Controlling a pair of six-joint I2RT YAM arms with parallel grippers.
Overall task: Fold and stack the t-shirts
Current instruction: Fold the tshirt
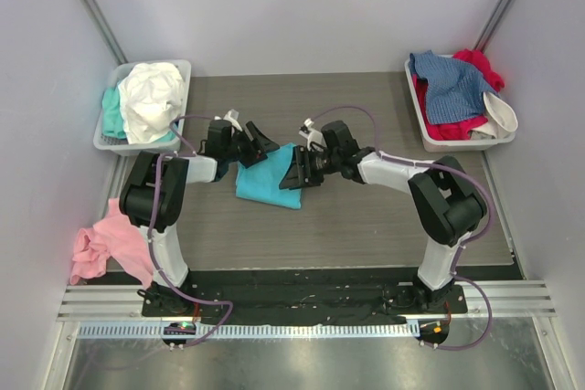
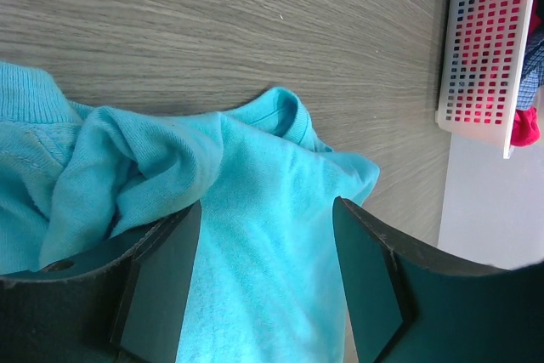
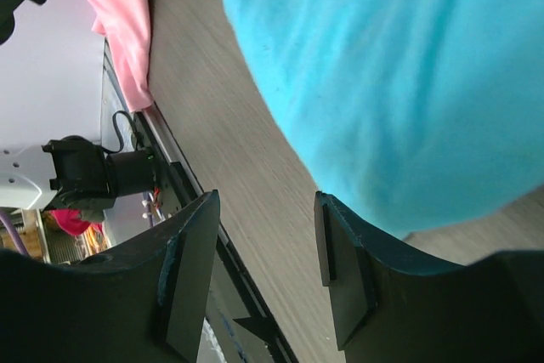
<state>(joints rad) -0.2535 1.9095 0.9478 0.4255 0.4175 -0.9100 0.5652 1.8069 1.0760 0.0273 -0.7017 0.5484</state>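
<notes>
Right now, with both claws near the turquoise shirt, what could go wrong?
The left claw is open over bunched folds of the turquoise shirt; closing there may pinch several layers and crumple it. The right claw is open over the table beside the shirt's edge, so it may grab nothing. The pink shirt hangs over the table's edge and might slip off.

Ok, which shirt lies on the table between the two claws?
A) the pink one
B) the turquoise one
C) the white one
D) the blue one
B: the turquoise shirt lies on the table between the left claw and the right claw, while the pink shirt sits at the near left edge.
</notes>
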